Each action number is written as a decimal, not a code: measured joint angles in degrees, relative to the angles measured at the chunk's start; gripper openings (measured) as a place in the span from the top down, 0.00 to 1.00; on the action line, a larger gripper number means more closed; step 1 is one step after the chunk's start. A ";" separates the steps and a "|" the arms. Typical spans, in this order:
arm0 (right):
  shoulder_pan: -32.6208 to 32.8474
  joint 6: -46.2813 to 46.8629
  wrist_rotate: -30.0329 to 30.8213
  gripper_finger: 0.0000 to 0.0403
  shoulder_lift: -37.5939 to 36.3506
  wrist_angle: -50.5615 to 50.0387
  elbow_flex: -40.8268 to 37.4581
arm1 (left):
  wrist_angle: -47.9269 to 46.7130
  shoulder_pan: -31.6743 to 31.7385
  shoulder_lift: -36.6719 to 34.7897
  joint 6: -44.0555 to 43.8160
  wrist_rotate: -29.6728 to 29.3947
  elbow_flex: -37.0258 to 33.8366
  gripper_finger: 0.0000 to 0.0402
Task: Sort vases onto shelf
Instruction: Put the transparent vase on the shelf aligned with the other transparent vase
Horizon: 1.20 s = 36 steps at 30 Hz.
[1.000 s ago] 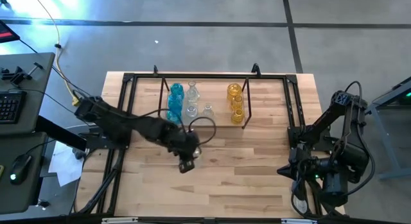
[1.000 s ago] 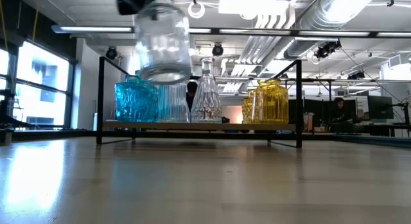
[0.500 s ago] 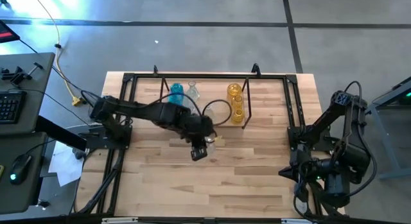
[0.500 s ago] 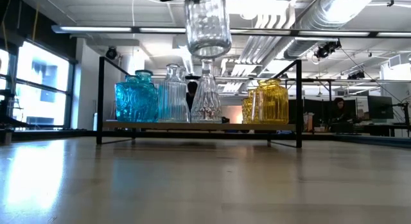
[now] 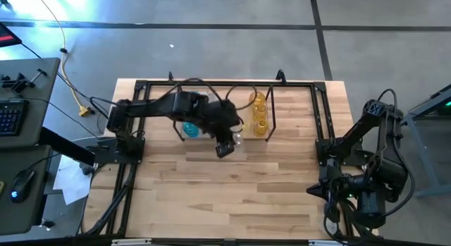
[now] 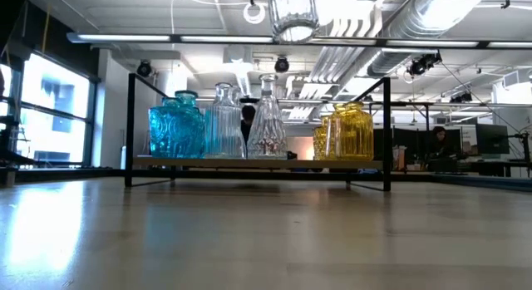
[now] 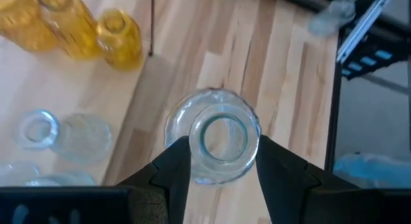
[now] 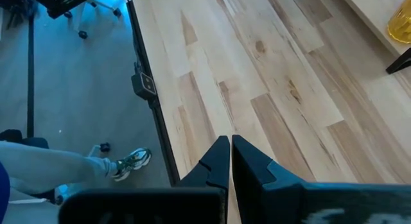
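Observation:
My left gripper [image 5: 227, 146] hangs over the table just in front of the shelf [image 6: 258, 164], shut on a clear glass vase [image 7: 217, 137]. In the low view that vase [image 6: 293, 12] floats high above the shelf's top rod. On the shelf stand blue vases [image 6: 176, 125], clear vases [image 6: 268, 117] and yellow vases [image 6: 349, 132]. My right gripper [image 8: 229, 161] waits shut with nothing in it near the table's right edge [image 5: 331, 193]. My left gripper pinches the clear vase between its two fingers [image 7: 176, 166], one on each side of the body just below the open mouth [image 7: 221, 131]. The fingers come slanting down from the table's left. The vase hangs upright, mouth up, lifted clear of table and shelf.
A larger black frame [image 5: 137, 119] edges the table. Bare wood [image 5: 232, 197] lies between the shelf and the near edge. A gap on the shelf floor shows between the clear and yellow vases [image 7: 138, 89]. A person's leg and shoe [image 8: 128, 163] show on the floor beyond the table's near edge.
My left gripper has carried the clear vase up and toward the table's far right, from the open table toward the front of the shelf. The vase has stayed upright and now hangs higher than the shelf's top.

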 joint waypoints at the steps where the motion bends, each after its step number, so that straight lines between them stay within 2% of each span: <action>1: 0.00 -0.01 0.01 1.00 0.00 -0.06 0.00 | 0.26 0.54 -0.09 0.39 0.06 0.39 0.64; 7: -0.02 -0.03 0.01 1.00 0.00 -0.35 0.00 | 0.48 3.56 -0.04 2.75 0.14 1.21 0.64; 17: -0.02 0.38 0.03 1.00 0.00 -0.52 0.00 | 7.10 9.03 0.81 7.96 0.74 1.22 0.64; 36: -0.20 1.96 0.81 1.00 0.00 -0.50 0.00 | 9.31 18.62 2.55 15.39 -0.06 1.23 0.64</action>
